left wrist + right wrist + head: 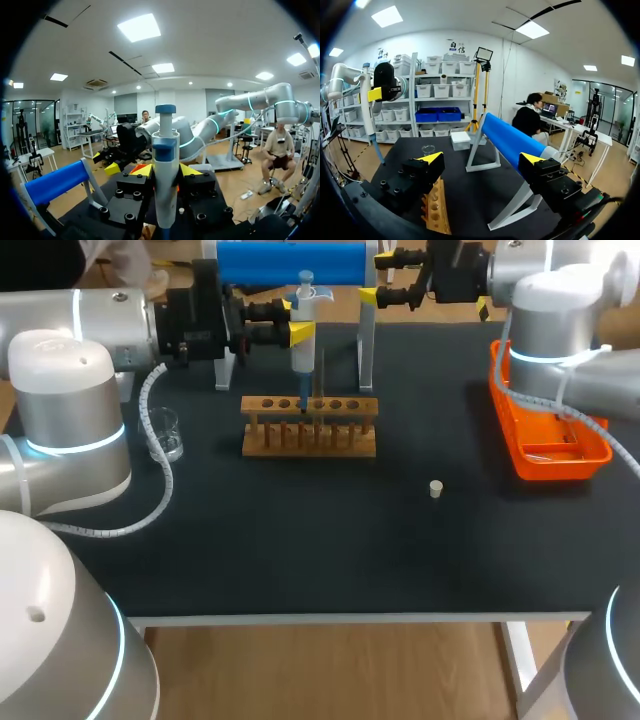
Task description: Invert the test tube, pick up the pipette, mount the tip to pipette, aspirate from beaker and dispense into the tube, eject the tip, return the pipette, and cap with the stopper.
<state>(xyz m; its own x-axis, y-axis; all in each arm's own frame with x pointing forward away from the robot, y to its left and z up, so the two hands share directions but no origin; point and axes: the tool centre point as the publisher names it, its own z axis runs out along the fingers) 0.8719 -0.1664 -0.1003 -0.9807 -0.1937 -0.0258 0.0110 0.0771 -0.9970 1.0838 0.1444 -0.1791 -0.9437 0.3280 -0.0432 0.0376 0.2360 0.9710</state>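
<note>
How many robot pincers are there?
2. The left pincer grips the pipette over the wooden rack; the right pincer hangs open beside the blue cylinder.

A black-covered table (330,540) carries a long bright blue cylinder (290,262) lying level on a white metal frame (366,350) along its far side. Just in front of the frame stands a light wooden rack (309,426) with a row of round holes in its top bar. An orange plastic tray (556,469) sits at the table's right edge, well apart from the rack.
</note>
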